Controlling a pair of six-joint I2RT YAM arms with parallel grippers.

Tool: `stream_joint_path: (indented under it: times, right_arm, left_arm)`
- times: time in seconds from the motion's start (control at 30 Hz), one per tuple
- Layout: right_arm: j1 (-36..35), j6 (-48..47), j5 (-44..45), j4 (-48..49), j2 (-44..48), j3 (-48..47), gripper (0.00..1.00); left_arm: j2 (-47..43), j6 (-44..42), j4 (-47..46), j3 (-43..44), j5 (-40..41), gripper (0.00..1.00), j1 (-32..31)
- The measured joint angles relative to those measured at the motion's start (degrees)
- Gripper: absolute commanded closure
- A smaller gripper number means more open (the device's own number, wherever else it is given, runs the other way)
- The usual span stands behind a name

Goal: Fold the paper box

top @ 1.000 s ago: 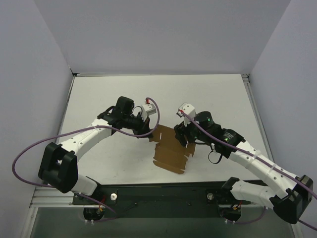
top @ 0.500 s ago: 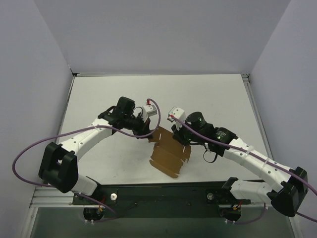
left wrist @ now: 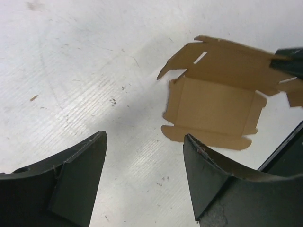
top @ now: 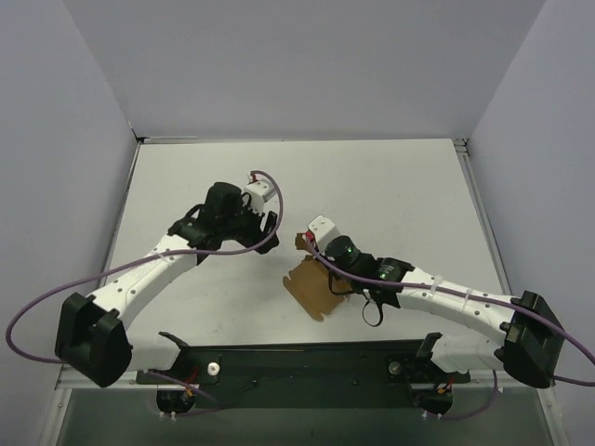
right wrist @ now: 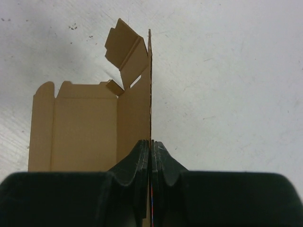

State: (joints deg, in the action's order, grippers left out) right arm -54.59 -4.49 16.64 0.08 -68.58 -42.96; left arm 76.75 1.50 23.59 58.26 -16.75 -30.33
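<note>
Your right tool (right wrist: 151,147) clamps one side of the paper box (right wrist: 85,127) upright, presumably to set a crease, mid-surface (top: 390,186) towards the near edge, while your left tool (left wrist: 144,137) hangs open, apart.

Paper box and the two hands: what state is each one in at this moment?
paper box: unfolded die-cut sheet, main panel flat on the table, one side panel and its tab lifted upright.
left hand: open, empty, clear of the box, above bare table.
right hand: shut, fingers pinching the edge of the upright panel.
</note>
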Motion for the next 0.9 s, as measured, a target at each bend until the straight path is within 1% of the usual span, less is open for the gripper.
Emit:
stream_joint_path:
  times: [0.1, 0.2, 0.3, 0.37, 0.5, 0.7, 0.9]
  right_arm:
    - [-2.47, 0.17, 4.66, 2.25, -2.40, 0.37, 1.00]
    - [-4.70, 0.42, 8.33, 4.04, -4.28, 0.44, 1.00]
    - [-6.14, 0.94, 10.99, 5.44, -5.86, 0.59, 1.00]
    - [-6.82, 1.55, 12.11, 5.95, -6.80, 0.90, 1.00]
    - [-7.82, 3.08, 13.99, 6.25, -7.76, 1.29, 1.00]
    - [-9.64, 6.05, 16.83, 6.62, -10.14, 1.29, 1.00]
    - [-11.89, 7.76, 19.82, 7.48, -12.92, 1.27, 1.00]
  left_arm:
    - [-7.23, 7.19, -6.97, -6.36, 3.02, 0.26, -0.76]
    - [-11.87, 14.69, -16.68, -15.54, 3.45, 0.29, -5.14]
    - [-8.33, 21.07, -24.74, -21.90, 2.86, 0.34, -9.57]
    - [-4.44, 25.09, -30.53, -25.79, 2.40, 0.34, -10.56]
    - [1.38, 29.62, -40.89, -31.32, 1.92, 0.34, -11.30]
    - [5.66, 32.24, -52.94, -34.38, 1.01, 0.35, -11.78]
    - [8.59, 33.31, -61.05, -35.78, 0.17, 0.38, -12.04]
